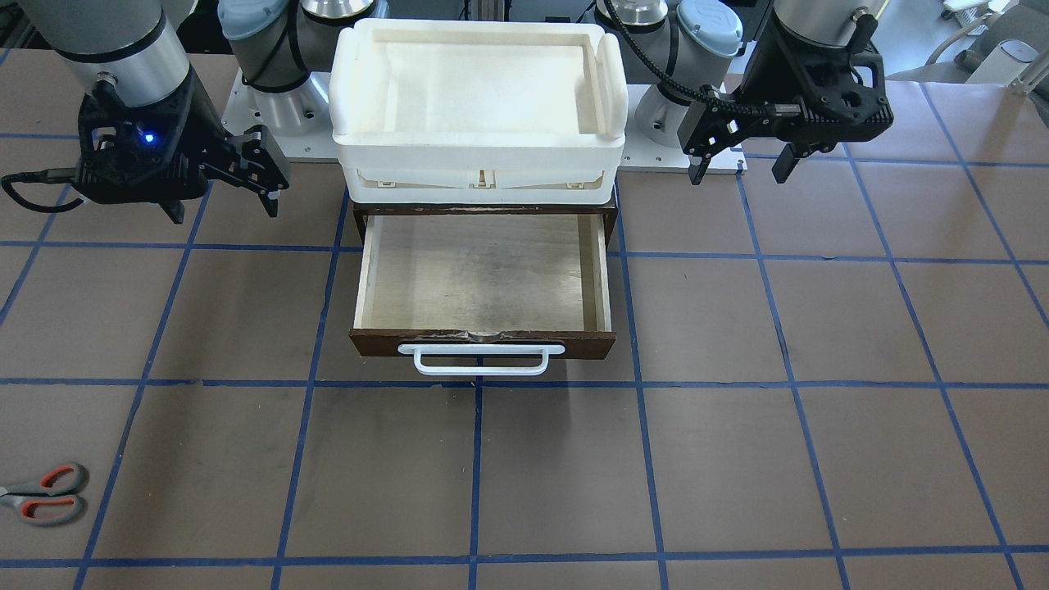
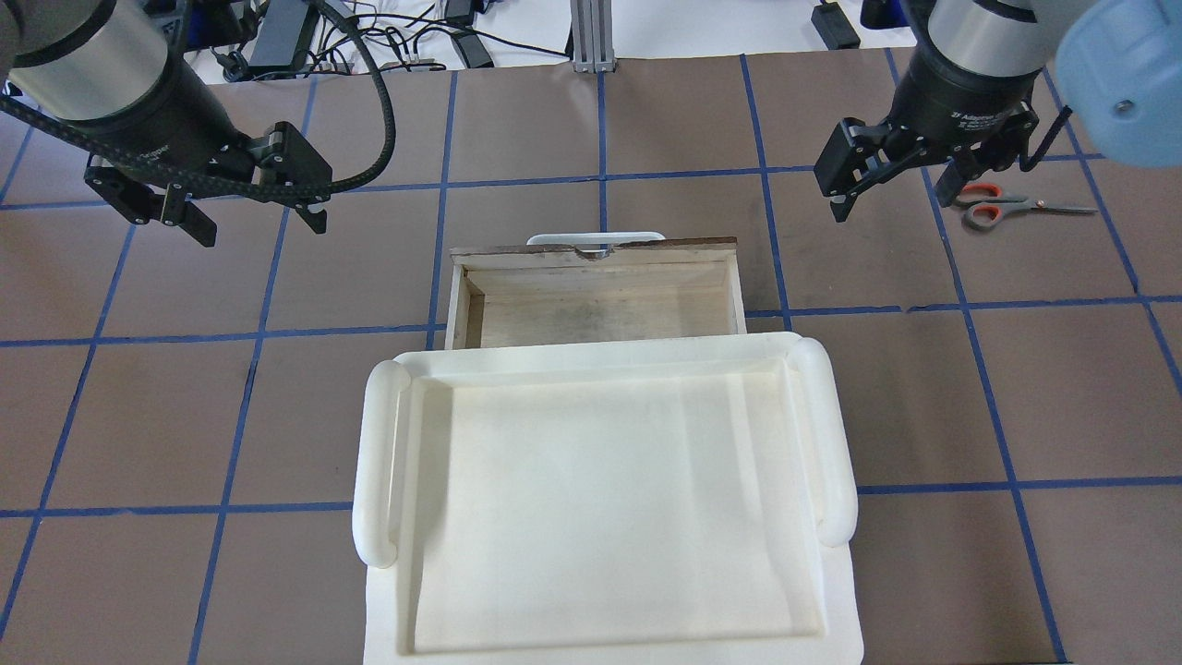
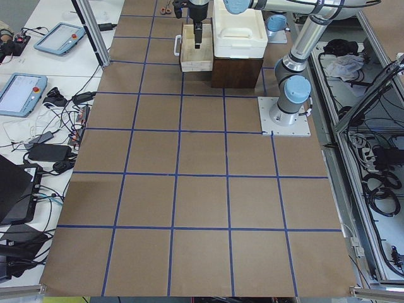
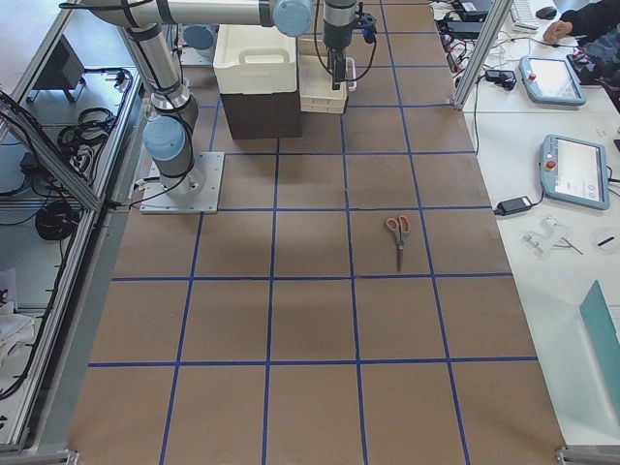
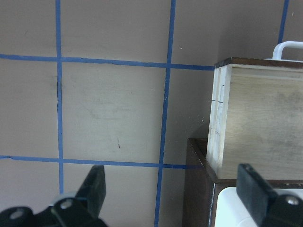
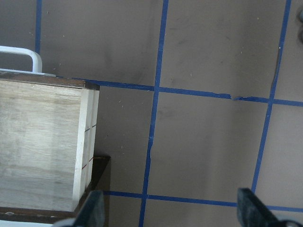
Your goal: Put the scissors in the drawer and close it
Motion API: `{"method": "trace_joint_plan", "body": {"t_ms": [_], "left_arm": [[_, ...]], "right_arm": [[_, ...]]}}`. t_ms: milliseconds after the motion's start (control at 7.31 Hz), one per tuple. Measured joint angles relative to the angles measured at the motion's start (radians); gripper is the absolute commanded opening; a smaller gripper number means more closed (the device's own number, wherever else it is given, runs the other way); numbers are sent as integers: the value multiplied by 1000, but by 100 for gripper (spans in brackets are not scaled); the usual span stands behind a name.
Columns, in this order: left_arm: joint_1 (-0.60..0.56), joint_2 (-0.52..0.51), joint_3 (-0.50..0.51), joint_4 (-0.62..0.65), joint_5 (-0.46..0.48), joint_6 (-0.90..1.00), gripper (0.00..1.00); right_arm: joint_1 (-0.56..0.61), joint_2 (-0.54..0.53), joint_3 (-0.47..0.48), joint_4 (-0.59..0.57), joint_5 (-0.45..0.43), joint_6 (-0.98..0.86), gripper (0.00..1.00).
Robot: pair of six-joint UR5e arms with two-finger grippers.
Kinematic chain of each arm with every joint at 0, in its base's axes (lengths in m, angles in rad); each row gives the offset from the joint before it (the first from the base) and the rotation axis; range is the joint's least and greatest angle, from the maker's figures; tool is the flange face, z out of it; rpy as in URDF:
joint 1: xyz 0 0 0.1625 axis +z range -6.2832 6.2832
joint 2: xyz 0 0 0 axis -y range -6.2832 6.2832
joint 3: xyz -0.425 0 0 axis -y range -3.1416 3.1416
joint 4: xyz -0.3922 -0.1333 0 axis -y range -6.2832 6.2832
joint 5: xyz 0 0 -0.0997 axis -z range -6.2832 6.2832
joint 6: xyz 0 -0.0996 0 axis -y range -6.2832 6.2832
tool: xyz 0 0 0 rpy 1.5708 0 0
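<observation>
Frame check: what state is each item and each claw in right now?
drawer: pulled open, empty.
scissors: blades closed, lying flat on the table, outside the drawer.
white tray: empty, sitting above the drawer.
left claw: open, holding nothing.
right claw: open, holding nothing.

**A:** Work surface?
**B:** Brown table covering (image 1: 819, 467) with a blue tape grid (image 1: 737, 383) across all of it. Matte finish, even light, soft shadows only.
**A:** Operator side?
**B:** White bench (image 4: 523, 320) along the table edge. Two teach pendants (image 4: 578, 171) on it, loose leads beside them, and an aluminium post (image 4: 481, 53) at the bench edge. Other end has the same kit, plus a black power brick (image 3: 45, 152).
**A:** Behind the base?
**B:** Grey-framed bay with coiled black cables (image 3: 379, 183).
</observation>
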Motion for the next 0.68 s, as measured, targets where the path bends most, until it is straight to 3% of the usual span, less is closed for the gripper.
{"method": "trace_joint_plan", "body": {"t_ms": [684], "left_arm": [[0, 0, -1, 0, 0, 0, 100]], "right_arm": [[-6, 7, 0, -2, -6, -2, 100]]}}
